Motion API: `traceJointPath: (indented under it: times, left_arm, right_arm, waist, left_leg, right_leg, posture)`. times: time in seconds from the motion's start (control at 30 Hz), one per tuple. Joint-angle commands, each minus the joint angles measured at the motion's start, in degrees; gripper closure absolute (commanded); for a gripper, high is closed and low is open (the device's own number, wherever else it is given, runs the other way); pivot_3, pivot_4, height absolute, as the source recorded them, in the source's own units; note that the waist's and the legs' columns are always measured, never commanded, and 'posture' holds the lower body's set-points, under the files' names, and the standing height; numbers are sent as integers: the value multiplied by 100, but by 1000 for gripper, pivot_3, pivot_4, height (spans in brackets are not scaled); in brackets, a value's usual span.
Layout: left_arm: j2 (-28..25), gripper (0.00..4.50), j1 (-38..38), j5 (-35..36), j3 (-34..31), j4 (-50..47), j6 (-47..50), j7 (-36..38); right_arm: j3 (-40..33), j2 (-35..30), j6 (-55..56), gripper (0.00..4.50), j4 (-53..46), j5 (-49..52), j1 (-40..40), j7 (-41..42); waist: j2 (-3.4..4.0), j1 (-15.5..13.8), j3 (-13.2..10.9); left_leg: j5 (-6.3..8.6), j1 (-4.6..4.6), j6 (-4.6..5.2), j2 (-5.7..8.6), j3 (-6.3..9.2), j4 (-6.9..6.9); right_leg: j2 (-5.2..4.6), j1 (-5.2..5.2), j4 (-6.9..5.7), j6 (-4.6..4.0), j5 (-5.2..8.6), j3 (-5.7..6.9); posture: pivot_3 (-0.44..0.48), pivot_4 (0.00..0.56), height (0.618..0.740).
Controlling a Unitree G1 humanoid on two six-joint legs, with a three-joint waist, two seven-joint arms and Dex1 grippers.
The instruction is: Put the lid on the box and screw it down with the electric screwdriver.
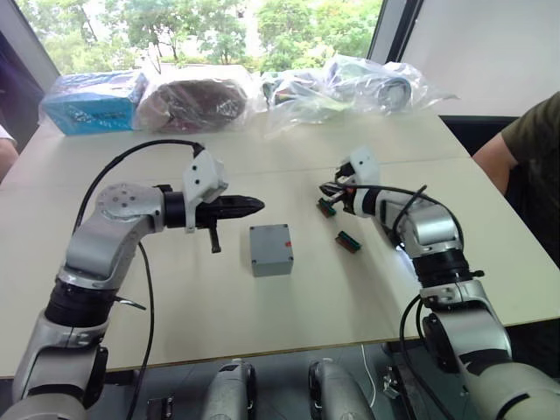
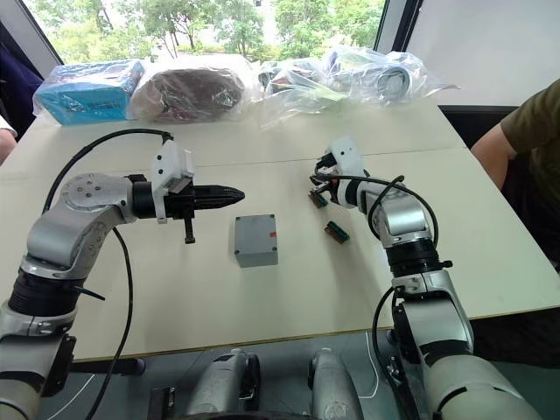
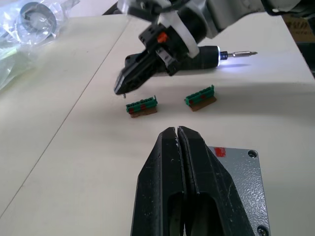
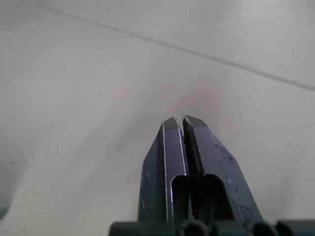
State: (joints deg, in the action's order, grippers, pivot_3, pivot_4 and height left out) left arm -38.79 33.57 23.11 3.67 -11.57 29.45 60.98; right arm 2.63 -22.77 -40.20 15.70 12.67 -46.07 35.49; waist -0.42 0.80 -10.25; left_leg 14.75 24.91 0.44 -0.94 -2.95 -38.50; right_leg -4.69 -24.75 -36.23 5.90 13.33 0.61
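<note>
The grey box (image 1: 273, 266) stands mid-table with the flat grey lid (image 1: 269, 242) on top of it; the lid carries a red sticker and has screws at its corners (image 3: 252, 154). My left gripper (image 1: 254, 206) is shut and empty, hovering just left of the box. My right gripper (image 1: 327, 191) is shut too, its tips over a small green block (image 3: 141, 105), with a small screw between them in the left wrist view. The electric screwdriver (image 3: 202, 56) runs behind that gripper, its lit bit pointing toward the table's near edge. I cannot tell whether it rests on the table.
A second green block (image 1: 348, 241) lies right of the box. A blue package (image 1: 94, 101) and several plastic bags (image 1: 350, 83) line the table's far edge. A person's arm (image 1: 516, 144) is at the right side, and another person's elbow (image 1: 7, 150) shows at the left.
</note>
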Motion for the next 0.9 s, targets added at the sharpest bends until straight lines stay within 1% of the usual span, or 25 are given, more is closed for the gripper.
traceJointPath:
  times: [0.03,0.1,0.2,0.3,0.47,0.57,0.9]
  left_arm:
    - [-84,4500,-68,-10,7,-161,-59,21]
    - [-121,4500,-116,3,-5,-189,-40,44]
    - [-257,4500,-221,15,-73,-230,-38,112]
    - [-389,4500,-319,9,-89,-234,-62,176]
    - [-429,4500,-440,-124,-14,-168,-219,144]
    - [-422,4500,-467,-140,-22,-173,-237,143]
    - [-359,4500,-440,-152,26,-209,-241,89]
  right_arm:
    - [-115,-151,-505,4461,-933,355,-128,245]
    - [-37,-219,-922,4461,-1416,584,-47,417]
    - [406,-451,-1384,4461,-2569,908,275,844]
    - [568,-424,-1756,4461,-3061,1126,396,847]
    - [849,-428,-1762,4461,-3179,1127,478,832]
    - [893,-409,-1752,4461,-3161,1140,472,811]
    - [1175,-455,-1429,4461,-2754,840,405,761]
  waist:
    - [2,-1,-1]
    - [1,-3,-1]
    - [2,-12,-1]
    - [1,-9,0]
    - [0,-25,0]
    - [0,-21,0]
    - [0,-17,0]
  left_leg:
    - [0,0,0,0,0,0]
    - [0,0,0,0,-1,0]
    - [0,0,0,0,0,0]
    - [1,-1,1,-1,3,0]
    - [1,-3,1,-1,3,-7]
    - [1,-3,1,0,1,-10]
    - [1,-3,1,0,1,-10]
  right_leg:
    - [0,0,0,0,0,0]
    - [0,0,0,0,0,-1]
    - [0,-1,0,0,0,0]
    - [0,0,0,-1,0,0]
    - [0,5,-1,0,0,1]
    - [-1,7,0,0,0,1]
    - [0,7,-1,0,0,1]
  posture:
    - [0,150,740]
    - [0,150,740]
    - [0,150,740]
    - [0,150,740]
    - [0,150,740]
    - [0,150,740]
    - [0,150,740]
